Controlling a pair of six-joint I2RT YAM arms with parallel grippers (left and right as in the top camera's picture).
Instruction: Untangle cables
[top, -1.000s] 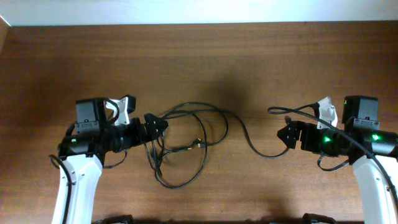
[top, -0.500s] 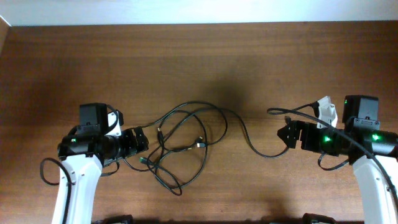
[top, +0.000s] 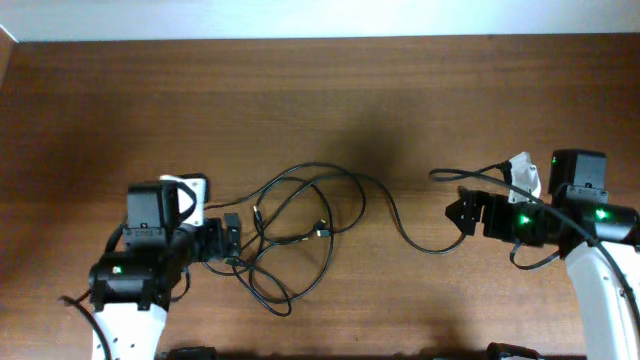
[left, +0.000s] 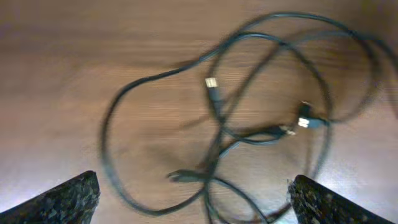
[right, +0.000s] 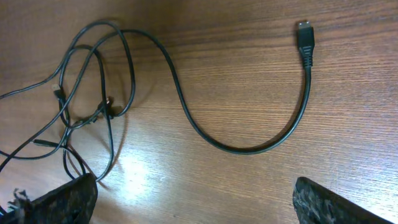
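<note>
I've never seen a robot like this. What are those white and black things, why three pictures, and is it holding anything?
They are two robot arms, white and black, at a brown wooden table. Each ends in a two-finger claw. One picture looks down from above: the left claw and the right claw point at each other. The other two come from cameras on the wrists; the dark corners at the bottom are the claw's own fingers. On the table lie thin black cables with small plug ends, looped in a tangle. Both claws are open and hold nothing. The job: untangle them.
</note>
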